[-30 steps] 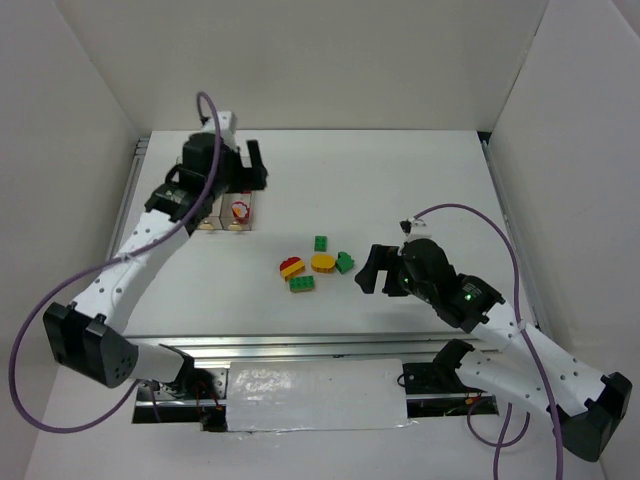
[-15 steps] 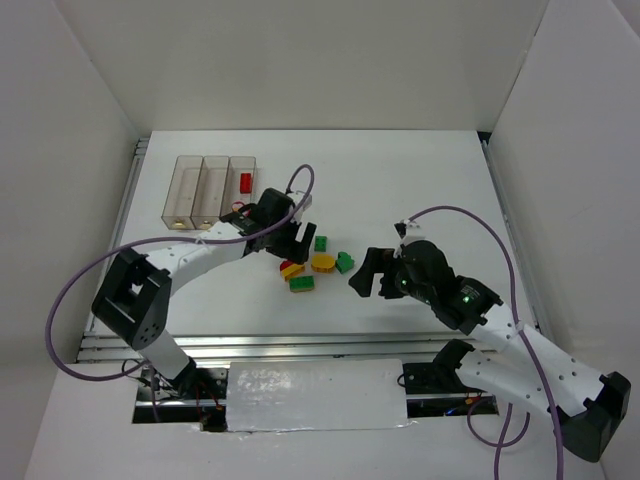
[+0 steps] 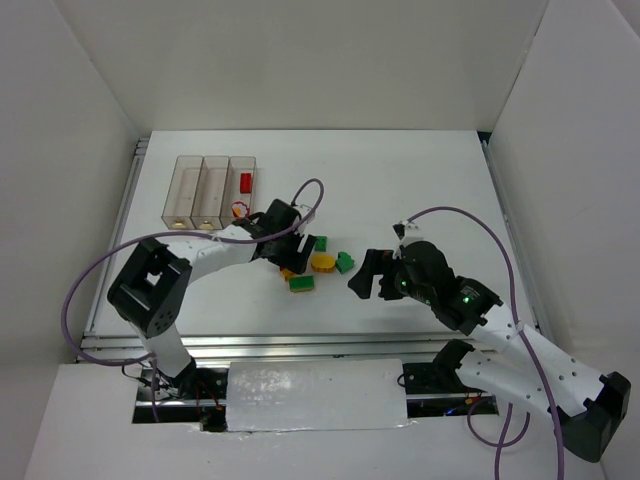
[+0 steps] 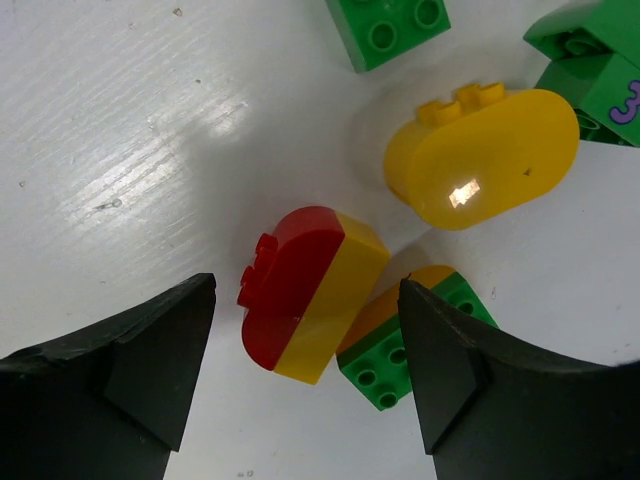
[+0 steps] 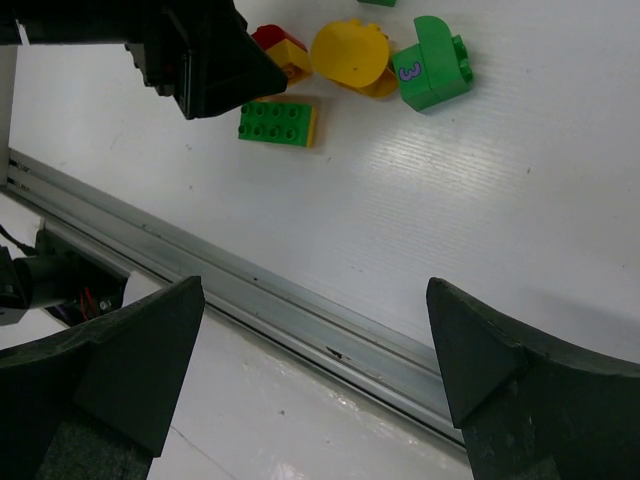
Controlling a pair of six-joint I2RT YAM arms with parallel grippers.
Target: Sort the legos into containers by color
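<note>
Now, at the left gripper [image 4: 305, 300]: jaws spread wide, nothing gripped, low over the loose legos near the middle of the table [image 3: 420, 180]. Between its fingers [image 4: 120, 370], clear of both on the wrist view, a rounded red-yellow brick [image 4: 310, 295] on its side. Tight against that brick's near-right edge, a studded green-yellow brick [image 4: 415, 340], flat on the table. Just beyond, a little apart, an oval yellow brick [image 4: 485, 155] with two studs along its far edge. Close beside the yellow one on the right, a green brick with a purple "3" [image 4: 605, 80]. Farther back, alone, a green square [image 4: 388, 25], only partly in frame.

Over at the far left of the table, well apart from the pile, the bins [image 3: 212, 188]: three clear compartments in a row. In the rightmost one, a red brick [image 3: 245, 182]. Contents of the other two too faint to tell.

At the right gripper [image 5: 315, 290]: jaws likewise wide open and empty, raised off the table just to the right of the pile, pointed toward it. Below it on its wrist view, the metal rail [image 5: 250, 290] along the table's near edge.
</note>
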